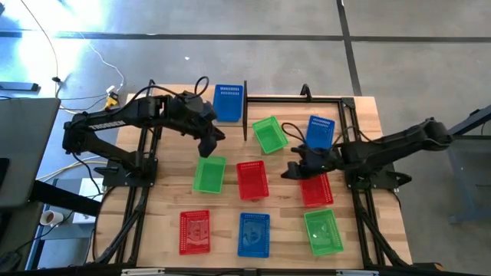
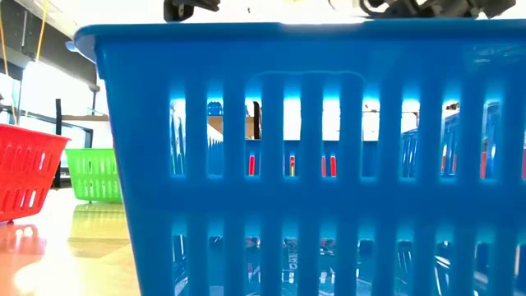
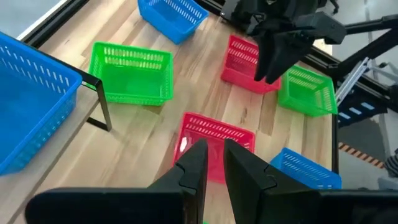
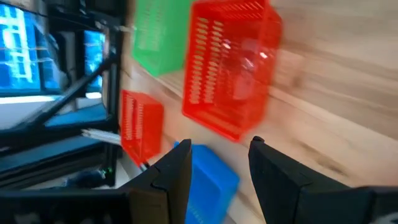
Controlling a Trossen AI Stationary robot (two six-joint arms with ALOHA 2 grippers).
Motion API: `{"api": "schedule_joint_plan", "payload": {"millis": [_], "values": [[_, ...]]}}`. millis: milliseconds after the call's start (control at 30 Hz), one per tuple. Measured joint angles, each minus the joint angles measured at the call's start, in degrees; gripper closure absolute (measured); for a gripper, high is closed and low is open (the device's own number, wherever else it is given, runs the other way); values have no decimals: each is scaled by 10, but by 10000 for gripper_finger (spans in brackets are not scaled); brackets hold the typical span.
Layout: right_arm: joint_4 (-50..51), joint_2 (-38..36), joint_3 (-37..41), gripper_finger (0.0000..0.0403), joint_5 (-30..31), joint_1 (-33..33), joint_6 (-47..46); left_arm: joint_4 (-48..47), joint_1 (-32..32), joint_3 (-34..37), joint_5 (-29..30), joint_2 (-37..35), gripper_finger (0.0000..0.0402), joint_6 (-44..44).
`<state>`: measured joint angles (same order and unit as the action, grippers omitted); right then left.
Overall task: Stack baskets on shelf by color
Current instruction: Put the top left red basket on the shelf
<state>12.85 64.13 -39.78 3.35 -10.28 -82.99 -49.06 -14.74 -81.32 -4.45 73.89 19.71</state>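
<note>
The left tool hangs over the middle of the desk, its two fingers pointing down with only a thin slit between them and nothing held. Directly below it lies a green basket, and just beside that, toward the right arm, a red basket. Behind the left tool a blue basket rests on the shelf at the far edge of the desk. The right tool hovers low just beside another red basket, its fingers spread with a clear gap and gripping nothing. Behind it a second green basket and a second blue basket sit tilted on the desk, near the shelf's black frame. Along the near edge, well apart from both tools, stand a third red basket, a third blue basket and a third green basket in a row. The low view is almost filled by the slotted wall of that near blue basket.
</note>
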Motion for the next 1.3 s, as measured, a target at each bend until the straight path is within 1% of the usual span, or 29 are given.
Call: {"api": "schedule_joint_plan", "payload": {"millis": [100, 233, 333, 400, 467, 533, 700, 900, 1133, 1300], "values": [[-5, 32, -24, 258, 7, 1, 22, -1, 11, 0, 0, 0, 358, -4], [5, 79, -81, 258, 5, 8, 69, -9, 30, 0, 0, -2, 358, 0], [54, 116, -131, 258, 6, 19, 85, -11, 41, 0, 5, -8, 358, 1], [98, 143, -157, 258, 7, 26, 86, -16, 48, 0, 20, -9, 358, 3], [136, 168, -177, 258, 6, 31, 89, -28, 53, 0, 37, -9, 358, 6], [160, 191, -191, 258, 5, 34, 86, -39, 56, 0, 39, -10, 358, 10], [160, 246, -209, 258, 7, 36, 85, -43, 56, 0, 34, -10, 358, 22], [148, 298, -211, 258, 6, 36, 78, -43, 56, 0, 32, -10, 358, 22], [105, 335, -211, 258, 1, 35, 70, -43, 55, 0, 32, -10, 358, 22], [100, 355, -211, 259, 1, 35, 62, -44, 55, 0, 32, -10, 358, 27]]}}
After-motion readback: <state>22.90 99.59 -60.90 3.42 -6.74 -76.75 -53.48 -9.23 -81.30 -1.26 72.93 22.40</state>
